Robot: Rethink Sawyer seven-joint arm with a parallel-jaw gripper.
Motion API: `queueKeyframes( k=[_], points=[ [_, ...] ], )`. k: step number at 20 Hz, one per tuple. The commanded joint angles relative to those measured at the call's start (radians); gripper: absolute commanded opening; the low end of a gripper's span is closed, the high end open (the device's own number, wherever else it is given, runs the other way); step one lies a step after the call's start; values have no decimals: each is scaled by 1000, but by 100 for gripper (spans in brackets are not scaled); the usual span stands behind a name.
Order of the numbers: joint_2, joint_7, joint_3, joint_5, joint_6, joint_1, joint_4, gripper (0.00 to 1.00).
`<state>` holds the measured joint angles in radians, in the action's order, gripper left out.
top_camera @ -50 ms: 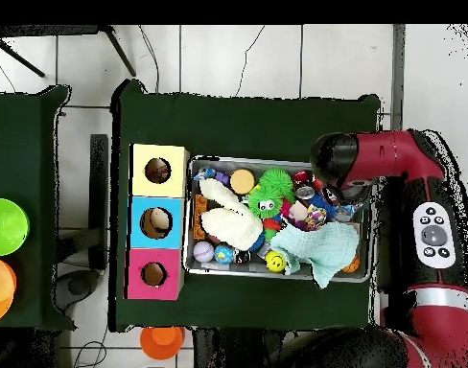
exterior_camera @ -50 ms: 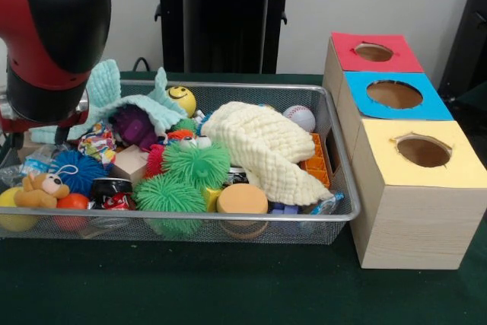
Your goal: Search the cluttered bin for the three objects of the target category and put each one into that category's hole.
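Observation:
A wire bin (exterior_camera @ -50 ms: 335,215) (top_camera @ -50 ms: 281,161) holds a jumble of toys. Among them are a yellow smiley ball (exterior_camera @ -50 ms: 181,100) (top_camera @ -50 ms: 274,261), a baseball (exterior_camera @ -50 ms: 300,117) (top_camera @ -50 ms: 203,251), two green spiky balls (exterior_camera @ -50 ms: 196,164) (exterior_camera @ -50 ms: 169,195), a blue spiky ball (exterior_camera @ -50 ms: 78,170), a small teddy (exterior_camera @ -50 ms: 39,189), an orange ball (exterior_camera @ -50 ms: 73,202) and a tan disc (exterior_camera @ -50 ms: 242,199) (top_camera @ -50 ms: 242,180). A cream cloth (exterior_camera @ -50 ms: 262,146) (top_camera @ -50 ms: 228,222) and a teal cloth (exterior_camera @ -50 ms: 114,100) (top_camera @ -50 ms: 322,247) lie over other items. My red and black arm (exterior_camera @ -50 ms: 53,28) (top_camera @ -50 ms: 339,161) hangs over the bin's end. Only a dark part of the gripper (exterior_camera @ -50 ms: 11,144) shows below it.
Three wooden boxes stand in a row beside the bin, each with a round hole on top: red (exterior_camera @ -50 ms: 374,52) (top_camera @ -50 ms: 153,275), blue (exterior_camera @ -50 ms: 394,94) (top_camera @ -50 ms: 155,223) and yellow (exterior_camera @ -50 ms: 424,151) (top_camera @ -50 ms: 158,171). Green and orange cups (top_camera @ -50 ms: 3,225) sit on a side table. Dark green cloth covers the table.

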<state>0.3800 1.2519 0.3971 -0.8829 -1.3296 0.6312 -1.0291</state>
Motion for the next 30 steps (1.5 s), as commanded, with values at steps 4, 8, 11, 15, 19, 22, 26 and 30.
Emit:
queueKeyframes(
  k=[4, 8, 11, 15, 19, 22, 26, 30],
  points=[
    [-41, -270, 71, 109, 26, 68, -122, 100],
    [-42, -259, 81, 141, 37, 79, -142, 100],
    [-41, -253, 94, 171, 55, 90, -164, 100],
    [-33, -242, 98, 191, 78, 97, -192, 100],
    [-48, -232, 128, 228, 122, 117, -203, 100],
    [-53, -226, 139, 244, 149, 128, -219, 100],
    [-61, -220, 146, 246, 180, 132, -221, 100],
    [-74, -226, 140, 230, 170, 122, -202, 100]
  ],
)
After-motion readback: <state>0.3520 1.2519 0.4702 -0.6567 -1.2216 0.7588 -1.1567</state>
